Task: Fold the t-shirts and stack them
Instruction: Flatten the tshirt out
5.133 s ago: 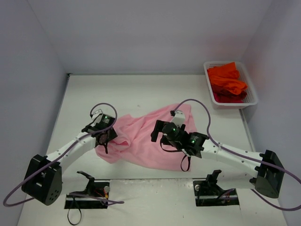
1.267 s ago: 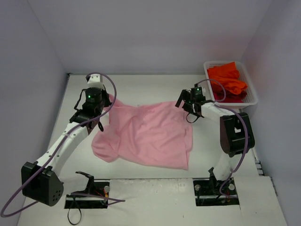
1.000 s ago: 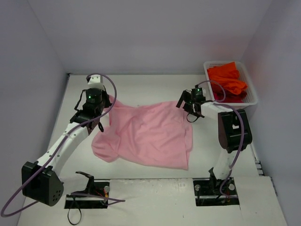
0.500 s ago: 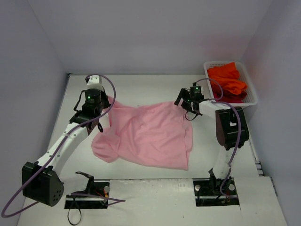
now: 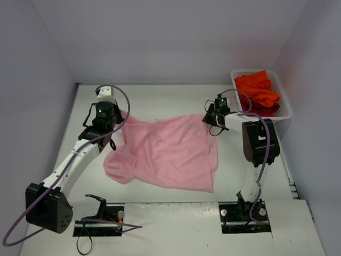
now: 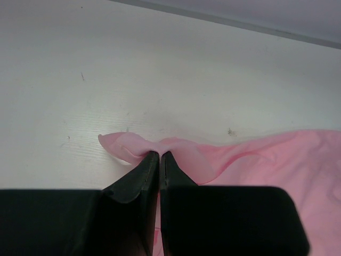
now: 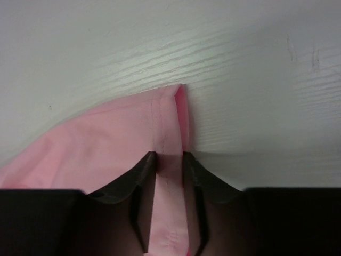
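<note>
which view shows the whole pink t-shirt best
Top external: the whole pink t-shirt is visible there, spread out. Left wrist shows only a corner pinched in the left gripper; right wrist shows only a hemmed edge inside the right gripper.

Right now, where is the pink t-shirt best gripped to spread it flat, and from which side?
At its two far corners, coming down from the near side with jaws across the hem. The pink t-shirt lies thin on the table, so only raised edges give a pinch: the left gripper holds one corner, the right gripper straddles the stitched hem.
</note>
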Available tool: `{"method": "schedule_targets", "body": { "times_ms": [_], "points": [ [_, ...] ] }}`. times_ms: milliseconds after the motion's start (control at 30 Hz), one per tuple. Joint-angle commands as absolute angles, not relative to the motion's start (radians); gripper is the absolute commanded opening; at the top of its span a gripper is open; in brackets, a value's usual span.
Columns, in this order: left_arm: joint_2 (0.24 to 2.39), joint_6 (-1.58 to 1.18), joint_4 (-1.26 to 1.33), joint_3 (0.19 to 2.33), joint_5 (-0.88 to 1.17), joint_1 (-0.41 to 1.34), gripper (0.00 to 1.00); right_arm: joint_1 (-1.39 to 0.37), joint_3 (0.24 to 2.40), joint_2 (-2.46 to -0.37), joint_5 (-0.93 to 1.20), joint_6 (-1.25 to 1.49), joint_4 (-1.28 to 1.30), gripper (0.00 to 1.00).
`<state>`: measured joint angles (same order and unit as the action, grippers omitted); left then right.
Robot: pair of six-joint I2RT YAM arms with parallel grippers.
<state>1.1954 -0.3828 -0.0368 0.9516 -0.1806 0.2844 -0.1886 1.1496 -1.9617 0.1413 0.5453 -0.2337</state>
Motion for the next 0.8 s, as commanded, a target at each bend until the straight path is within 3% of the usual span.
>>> {"method": "schedule_targets", "body": {
  "times_ms": [0, 33, 100, 367, 767],
  "points": [
    [1.18, -0.4, 0.035, 0.965, -0.19, 0.273, 0.0, -0.181, 1.175, -1.973, 0.149, 0.538, -0.245, 0.21],
    [1.178, -0.4, 0.037, 0.962, -0.19, 0.273, 0.0, -0.181, 1.175, -1.974, 0.147, 0.538, -0.245, 0.1],
    [1.18, -0.4, 0.037, 0.96, -0.193, 0.272, 0.0, -0.181, 1.175, -1.973, 0.143, 0.538, -0.245, 0.0],
    [1.167, -0.387, 0.026, 0.943, -0.218, 0.239, 0.0, -0.152, 1.157, -1.921, 0.137, 0.526, -0.238, 0.0],
    [1.102, -0.399, 0.151, 0.887, -0.232, 0.21, 0.0, -0.101, 1.164, -1.663, 0.173, 0.488, -0.167, 0.0]
  ]
}}
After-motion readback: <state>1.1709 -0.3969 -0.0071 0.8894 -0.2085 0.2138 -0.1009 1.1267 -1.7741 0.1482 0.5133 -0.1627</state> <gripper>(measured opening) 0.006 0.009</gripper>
